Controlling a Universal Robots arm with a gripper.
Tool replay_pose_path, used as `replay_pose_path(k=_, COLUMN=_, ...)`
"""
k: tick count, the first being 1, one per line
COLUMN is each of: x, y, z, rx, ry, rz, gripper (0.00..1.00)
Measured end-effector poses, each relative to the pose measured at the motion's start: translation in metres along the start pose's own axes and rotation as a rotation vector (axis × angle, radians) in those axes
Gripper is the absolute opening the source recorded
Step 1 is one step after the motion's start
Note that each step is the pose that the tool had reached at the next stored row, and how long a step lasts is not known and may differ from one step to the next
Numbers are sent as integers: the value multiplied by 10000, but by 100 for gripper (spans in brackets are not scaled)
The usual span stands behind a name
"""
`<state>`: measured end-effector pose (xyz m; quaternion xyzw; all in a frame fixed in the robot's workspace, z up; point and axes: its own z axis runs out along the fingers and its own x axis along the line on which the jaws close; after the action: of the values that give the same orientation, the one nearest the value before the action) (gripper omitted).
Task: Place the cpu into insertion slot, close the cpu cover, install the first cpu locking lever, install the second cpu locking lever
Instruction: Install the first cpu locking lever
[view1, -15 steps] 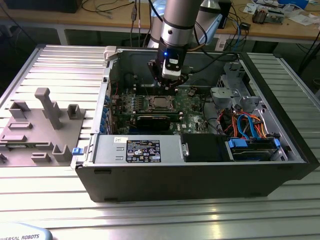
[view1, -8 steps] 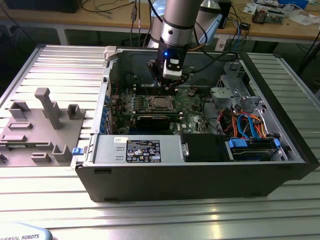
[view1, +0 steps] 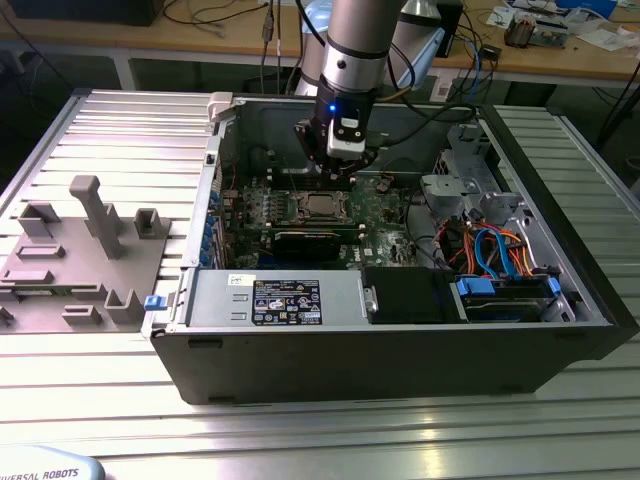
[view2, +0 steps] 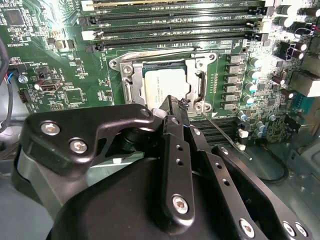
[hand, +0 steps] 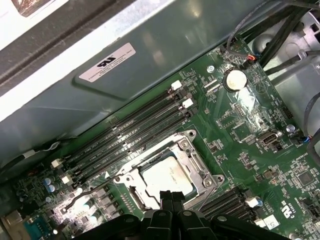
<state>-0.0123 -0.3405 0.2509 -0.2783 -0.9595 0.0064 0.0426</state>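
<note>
Hovering inside the open computer case (view1: 400, 340), your claw (view1: 338, 160) sits low over the green motherboard (view1: 385, 205), just past the far edge of the socket as the exterior view shows it. In both wrist views its two black fingers (view2: 172, 117) are pressed together with no gap and nothing between them: clenched, empty.

You will find the cpu (hand: 165, 177) seated flat in the socket, its silvery top showing through the square opening of the cpu cover (hand: 197, 162). The cover lies down flat over the chip, framing it on every side that shows. In the second wrist view the fingertips stand right at one edge of that frame, at or just above it; contact cannot be confirmed.

One thin wire locking lever (view2: 225, 132) angles away from a corner of the socket, raised off its side, close beside the claw's finger. Another lever (hand: 82, 194) lies down along the opposite side of the socket.

Room for moving is tight. Memory slots (hand: 132, 132) run just beside one socket edge, a row of capacitors (view2: 250, 75) beside another. The case wall (hand: 150, 65) rises beyond the memory slots. On the exterior view's right, a drive cage with blue and orange cables (view1: 495, 250) stands well apart from the socket.
</note>
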Motion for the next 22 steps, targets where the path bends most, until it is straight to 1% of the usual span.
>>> replay_pose_path(k=5, x=0, y=0, z=0, rx=17, ry=-8, rz=-214, gripper=11)
replay_pose_path(k=12, x=0, y=0, z=0, rx=51, ry=-24, rz=-650, gripper=11)
replay_pose_path(k=22, x=0, y=0, z=0, rx=79, ry=-36, rz=-1010, gripper=11)
